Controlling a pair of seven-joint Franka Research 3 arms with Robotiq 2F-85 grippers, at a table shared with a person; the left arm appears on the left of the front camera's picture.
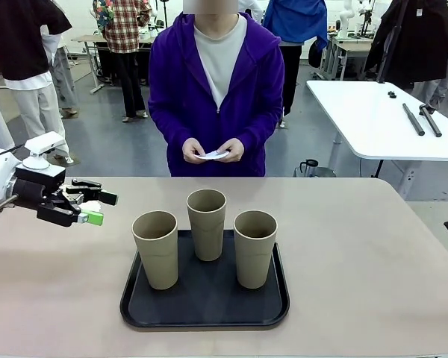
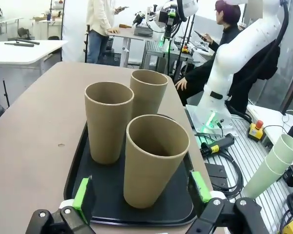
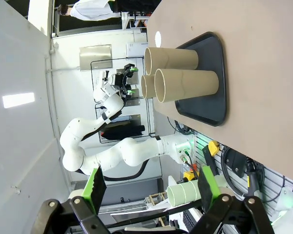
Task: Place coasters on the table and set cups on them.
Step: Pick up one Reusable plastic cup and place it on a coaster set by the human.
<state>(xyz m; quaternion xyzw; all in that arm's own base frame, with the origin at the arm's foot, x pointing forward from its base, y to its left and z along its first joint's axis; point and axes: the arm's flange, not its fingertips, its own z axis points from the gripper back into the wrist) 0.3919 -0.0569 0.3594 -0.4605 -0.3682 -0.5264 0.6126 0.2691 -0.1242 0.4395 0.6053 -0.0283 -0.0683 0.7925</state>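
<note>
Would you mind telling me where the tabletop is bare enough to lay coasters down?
The widest bare patch of table lies right of the black tray, out to the right edge. A bare strip runs between the tray and the person. Left of the tray is tighter: the left hand hovers there. The tray is crowded with three cups.

- Coasters [image 1: 213, 155], 12 o'clock from the tray [image 1: 209, 294]: mostly covered by a person's hands [image 1: 193, 151], count unclear.
- Farthest cup [image 2: 149, 90], left wrist view: lower half hidden behind two nearer cups [image 2: 156, 161].
- Left arm [image 1: 0, 179]: cut off at the front view's 9 o'clock edge.
</note>
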